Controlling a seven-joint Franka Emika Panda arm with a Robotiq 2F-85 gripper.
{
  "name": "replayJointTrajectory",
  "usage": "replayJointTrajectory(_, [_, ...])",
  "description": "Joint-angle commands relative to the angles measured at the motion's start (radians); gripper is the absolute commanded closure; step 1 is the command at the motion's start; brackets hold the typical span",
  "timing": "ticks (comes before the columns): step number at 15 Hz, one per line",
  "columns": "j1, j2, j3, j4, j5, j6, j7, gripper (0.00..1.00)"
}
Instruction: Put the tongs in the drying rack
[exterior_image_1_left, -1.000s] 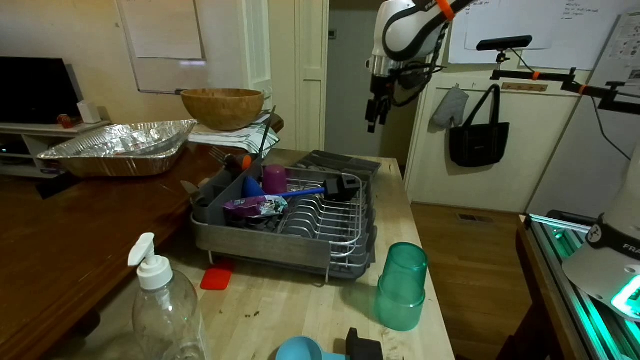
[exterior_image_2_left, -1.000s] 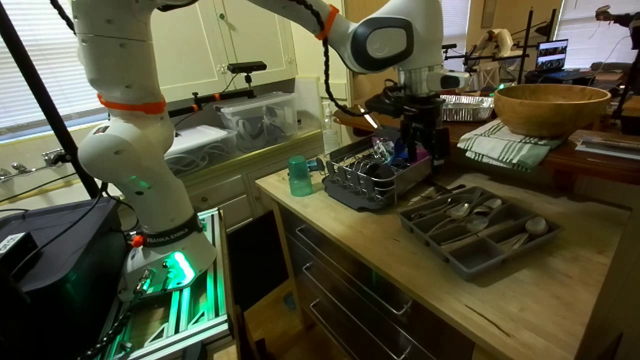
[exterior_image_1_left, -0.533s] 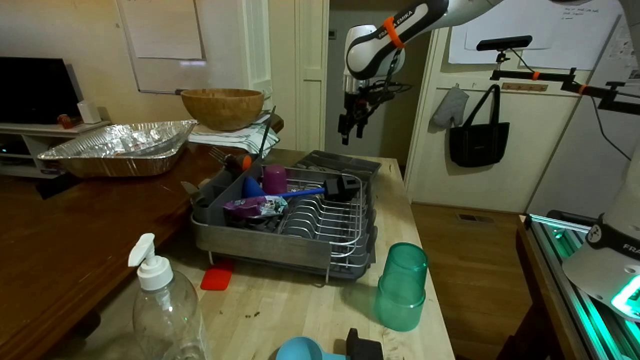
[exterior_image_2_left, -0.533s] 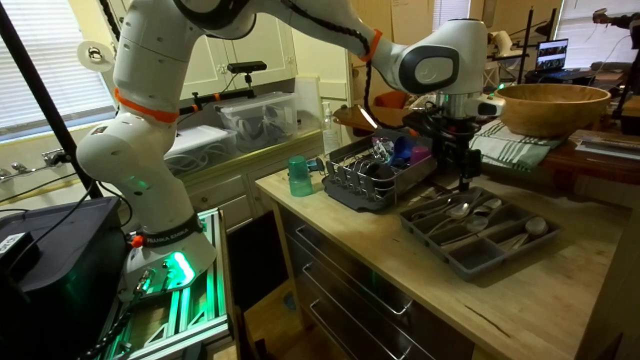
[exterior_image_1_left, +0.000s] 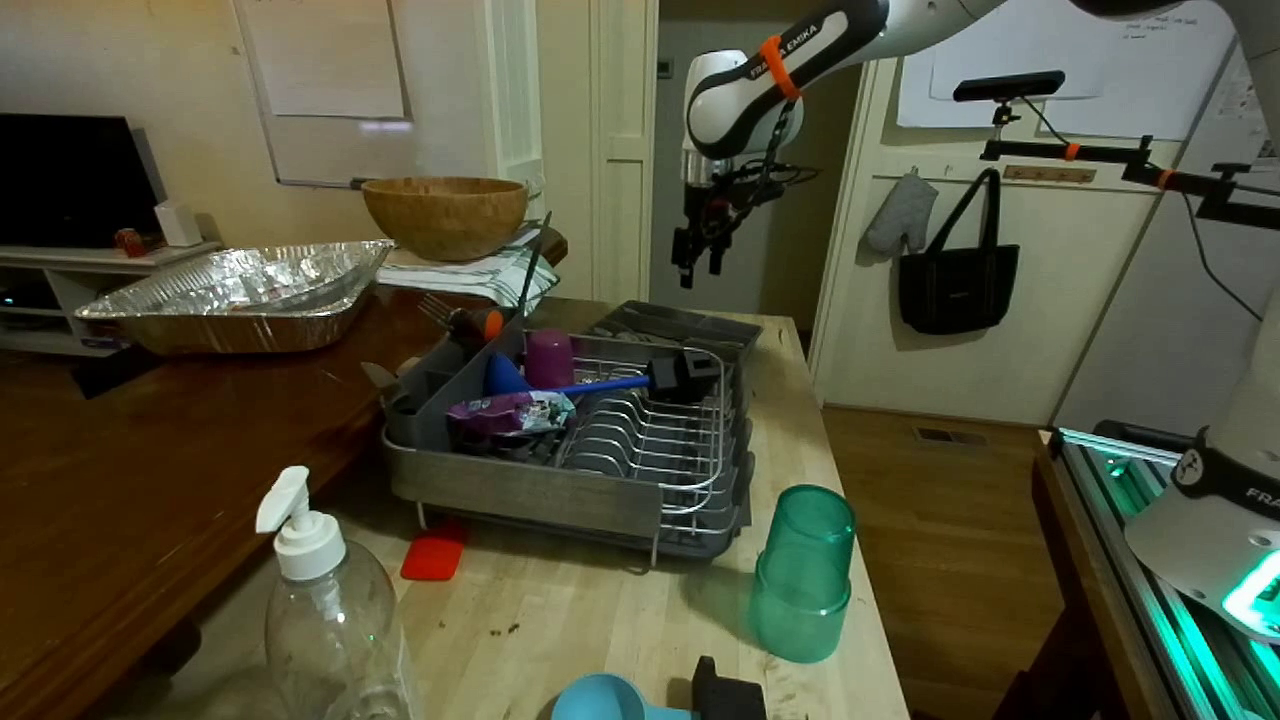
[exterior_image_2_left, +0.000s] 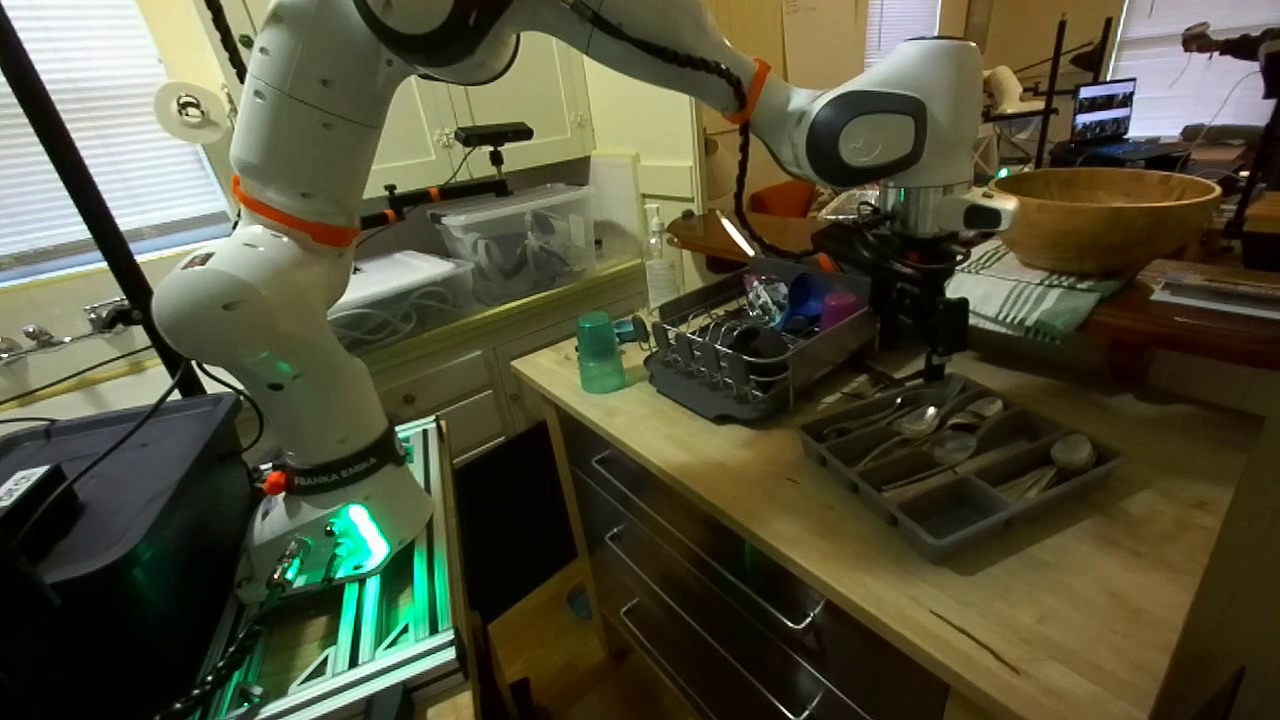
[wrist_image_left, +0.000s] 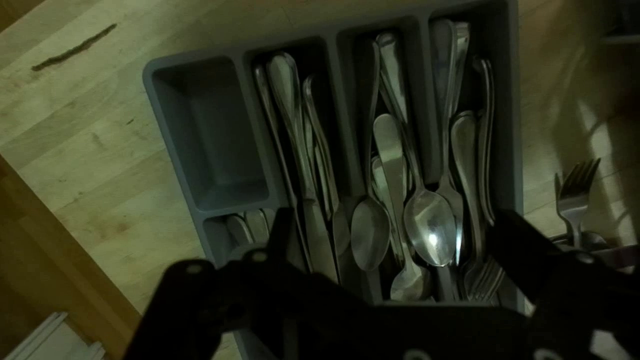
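Note:
My gripper (wrist_image_left: 395, 215) is open and empty above the grey cutlery tray, its two dark fingers wide apart over spoons and knives. The gripper also shows in both exterior views (exterior_image_1_left: 700, 272) (exterior_image_2_left: 936, 355), beyond the end of the drying rack. The drying rack (exterior_image_1_left: 560, 495) is a grey wire dish rack on the wooden counter; it also shows in an exterior view (exterior_image_2_left: 722, 395). It holds a purple cup (exterior_image_1_left: 549, 360), a blue-handled utensil (exterior_image_1_left: 610, 384) and a purple packet (exterior_image_1_left: 510, 412). I cannot make out the tongs for certain in any view.
The cutlery tray (exterior_image_2_left: 950, 540) stands beside the rack. A fork (wrist_image_left: 575, 200) and other utensils lie on the counter between them. Green cups (exterior_image_1_left: 805, 575) stand near the counter edge. A wooden bowl (exterior_image_2_left: 1100, 215) and towel (exterior_image_2_left: 1030, 290) are behind the gripper.
My gripper has moved away from the rack to over the cutlery tray and come lower. In the last half second it has shifted only slightly. The objects have not moved.

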Motion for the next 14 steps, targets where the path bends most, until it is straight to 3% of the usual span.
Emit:
replayJointTrajectory(1, [-0.040,0.079,0.050,0.082,0.039,0.002,-0.039,0.00])
replayJointTrajectory(11, [-0.104,0.392,0.146,0.403,0.088,-0.047,-0.110,0.00])
replayJointTrajectory(14, [-0.127,0.451,0.185,0.475,0.096,-0.051,-0.183,0.00])
